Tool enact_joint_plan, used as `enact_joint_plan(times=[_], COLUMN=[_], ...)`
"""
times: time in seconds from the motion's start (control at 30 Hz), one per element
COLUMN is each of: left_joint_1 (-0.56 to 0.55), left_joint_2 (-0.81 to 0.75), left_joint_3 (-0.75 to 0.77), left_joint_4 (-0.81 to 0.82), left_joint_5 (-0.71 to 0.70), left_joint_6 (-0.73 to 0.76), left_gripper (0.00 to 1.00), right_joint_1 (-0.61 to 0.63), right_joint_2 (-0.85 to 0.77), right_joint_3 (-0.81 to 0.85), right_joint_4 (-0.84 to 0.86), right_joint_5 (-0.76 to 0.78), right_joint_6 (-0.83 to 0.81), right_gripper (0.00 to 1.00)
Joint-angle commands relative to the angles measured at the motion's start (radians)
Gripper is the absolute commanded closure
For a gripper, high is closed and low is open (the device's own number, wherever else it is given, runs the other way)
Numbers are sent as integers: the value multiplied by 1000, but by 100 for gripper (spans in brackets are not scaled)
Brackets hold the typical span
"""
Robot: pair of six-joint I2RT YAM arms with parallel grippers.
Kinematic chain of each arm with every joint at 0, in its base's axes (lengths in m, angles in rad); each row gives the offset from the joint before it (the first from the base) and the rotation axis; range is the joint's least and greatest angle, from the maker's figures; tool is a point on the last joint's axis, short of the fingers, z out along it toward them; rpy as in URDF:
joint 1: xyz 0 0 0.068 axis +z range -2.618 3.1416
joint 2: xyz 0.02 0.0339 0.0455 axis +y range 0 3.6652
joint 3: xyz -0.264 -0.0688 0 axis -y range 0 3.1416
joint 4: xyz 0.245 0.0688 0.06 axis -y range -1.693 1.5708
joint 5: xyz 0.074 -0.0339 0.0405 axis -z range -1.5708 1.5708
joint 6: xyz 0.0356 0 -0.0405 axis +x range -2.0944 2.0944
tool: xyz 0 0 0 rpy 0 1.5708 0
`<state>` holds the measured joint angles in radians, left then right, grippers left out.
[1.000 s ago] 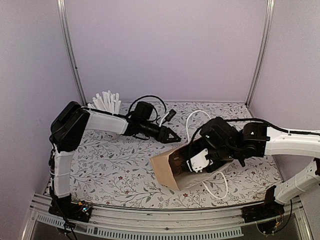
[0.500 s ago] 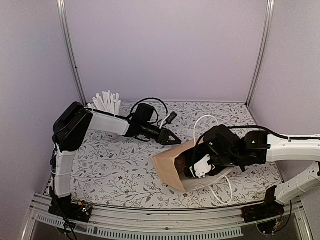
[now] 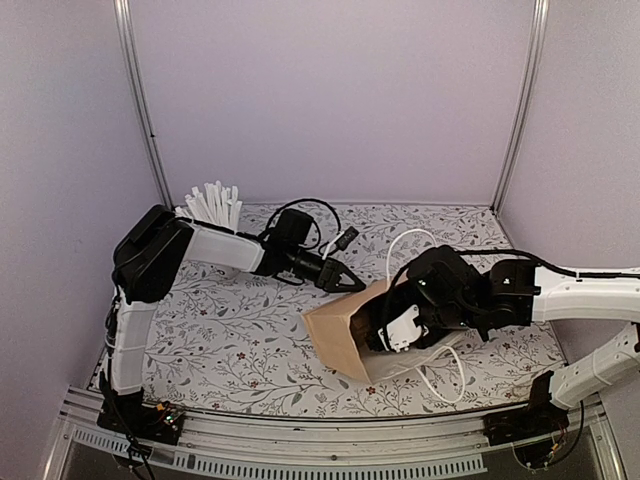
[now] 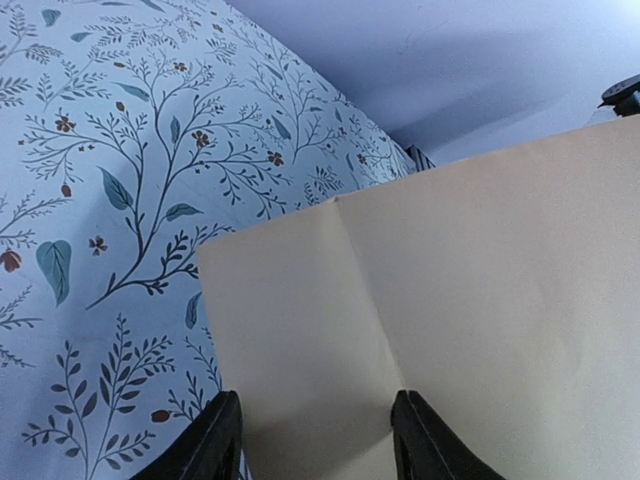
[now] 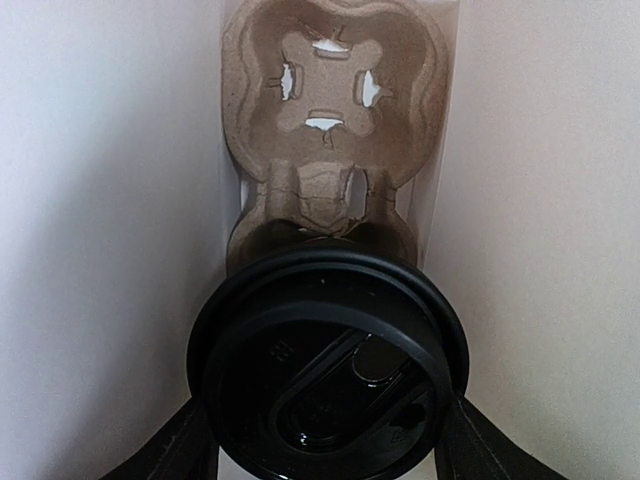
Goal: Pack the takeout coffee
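A brown paper bag point(image 3: 338, 338) lies on its side mid-table, its mouth toward my right arm. My right gripper point(image 3: 396, 327) reaches into that mouth. In the right wrist view the takeout coffee point(image 5: 328, 365) shows its black round lid, with my right gripper point(image 5: 328, 412) shut on it, a finger on each side. The cup body is hidden behind the lid. It sits against the near pocket of the brown pulp carrier point(image 5: 335, 90) deep in the bag. My left gripper point(image 3: 346, 277) stands open against the bag's outer panel point(image 4: 450, 300), its fingertips point(image 4: 226, 420) apart.
A white cup of white sticks point(image 3: 213, 205) stands at the back left. The bag's white cord handles point(image 3: 440, 378) loop out under my right arm. Purple walls and metal posts point(image 3: 143, 110) close in the floral table point(image 3: 230, 330).
My right gripper has pushed the coffee a little deeper into the bag, and the bag and its handles have shifted. My left gripper has edged toward the bag and narrowed slightly.
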<state>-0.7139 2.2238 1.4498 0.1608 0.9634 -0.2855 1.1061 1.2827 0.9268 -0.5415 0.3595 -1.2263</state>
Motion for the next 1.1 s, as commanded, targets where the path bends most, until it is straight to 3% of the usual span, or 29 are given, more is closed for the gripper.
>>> enact_joint_plan(times=[0.0,0.43,1.07], left_joint_1=[-22,-30,-26], left_joint_2=[20,48,85], left_joint_3=[17,35,38], left_joint_4=[0,-25,33], left_joint_5=[48,93,257], left_joint_6=[12,17,-35], left_gripper=[47,49,52], right_joint_1=[-19,-62,-108], right_joint_2=[19,107,289], right_joint_3=[58,176,483], right_joint_4=[-1,-112,-467], right_joint_5=[-15,-64,-276], right_joint_6=[23,64,159], right_gripper=[66,67,69])
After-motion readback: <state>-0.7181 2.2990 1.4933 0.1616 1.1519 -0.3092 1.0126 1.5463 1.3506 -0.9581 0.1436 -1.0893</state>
